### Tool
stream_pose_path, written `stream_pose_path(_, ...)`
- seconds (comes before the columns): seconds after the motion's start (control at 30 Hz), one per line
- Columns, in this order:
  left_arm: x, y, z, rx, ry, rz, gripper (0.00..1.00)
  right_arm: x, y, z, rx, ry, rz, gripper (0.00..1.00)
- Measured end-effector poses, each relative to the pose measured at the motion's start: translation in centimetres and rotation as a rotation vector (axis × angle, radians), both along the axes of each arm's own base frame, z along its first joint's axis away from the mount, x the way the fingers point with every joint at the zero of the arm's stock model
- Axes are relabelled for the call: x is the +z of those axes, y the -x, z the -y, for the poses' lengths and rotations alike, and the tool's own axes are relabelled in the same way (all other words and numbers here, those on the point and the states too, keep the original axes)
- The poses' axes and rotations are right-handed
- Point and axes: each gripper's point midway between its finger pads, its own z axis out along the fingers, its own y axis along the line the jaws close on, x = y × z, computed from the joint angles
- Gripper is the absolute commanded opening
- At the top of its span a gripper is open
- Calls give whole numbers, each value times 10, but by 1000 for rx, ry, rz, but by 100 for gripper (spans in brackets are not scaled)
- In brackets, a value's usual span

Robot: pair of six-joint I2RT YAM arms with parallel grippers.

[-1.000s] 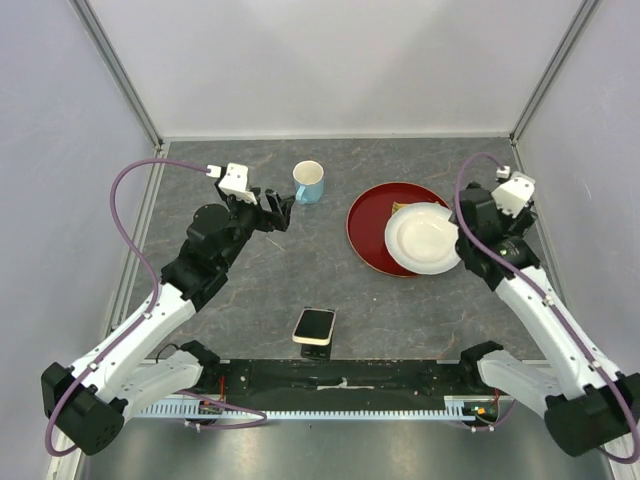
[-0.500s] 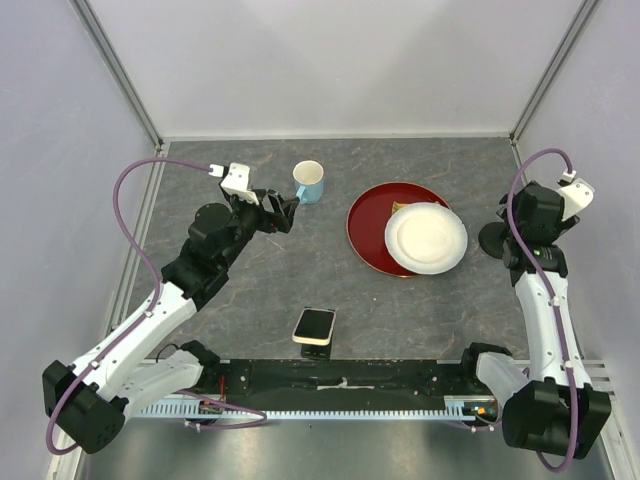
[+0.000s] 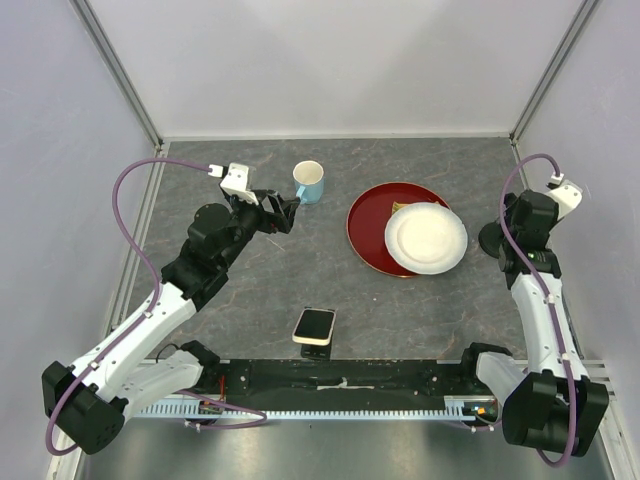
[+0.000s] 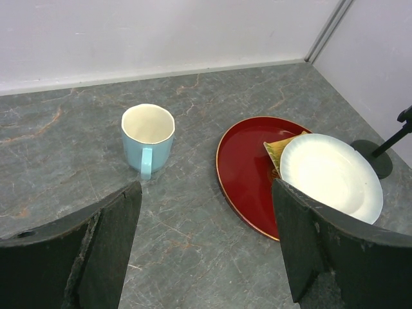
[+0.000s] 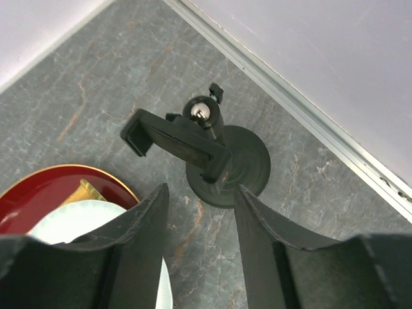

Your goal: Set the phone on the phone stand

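Arm on the right is swinging off the plate (image 3: 425, 238) toward the right wall. The right gripper (image 5: 199, 193) is hanging over the pole stand (image 5: 241, 168), jaws narrowing but still apart, holding nothing. The left gripper (image 4: 203, 212) is staying wide and empty by the mug (image 4: 148, 135). The phone (image 3: 314, 324) is lying at the near edge, on a small black block; we are judging both arms well away from it.

Left arm (image 3: 185, 275): stretched from lower left toward upper centre, elbow bent.
Left claw (image 3: 283, 211): fingers spread wide, empty.
Right arm (image 3: 540, 300): raised along right edge.
Right claw (image 5: 199, 193): pointing mostly forward, fingers apart, gripping nothing.
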Motion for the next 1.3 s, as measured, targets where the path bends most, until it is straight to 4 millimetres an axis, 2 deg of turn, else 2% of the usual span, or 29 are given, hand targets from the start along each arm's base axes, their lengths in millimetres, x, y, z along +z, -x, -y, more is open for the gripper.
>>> stream_pose_path(0.3, 0, 0, 0, 0, 0, 0, 87, -26, 0, 7, -23, 27, -44, 43)
stream_pose_path(0.63, 0, 0, 1, -9, 1, -1, 87, -27, -9, 15, -31, 76, -33, 40)
stream_pose_path(0.73, -1, 0, 1, -11, 0, -3, 87, -27, -11, 16, -32, 84, -31, 36)
stream_pose_path(0.83, -2, 0, 2, -11, -2, -6, 87, -25, -11, 17, -38, 92, -28, 26)
stream_pose_path(0.93, -4, -1, 3, -11, -4, -11, 87, -26, -9, 21, -53, 107, -35, 10)
stream_pose_path(0.97, -5, -1, 3, -12, -5, -12, 87, -26, -8, 22, -59, 113, -38, 0)
stream_pose_path(1.3, -5, -1, 3, -11, -5, -13, 87, -25, -3, 27, -79, 128, -54, 0)
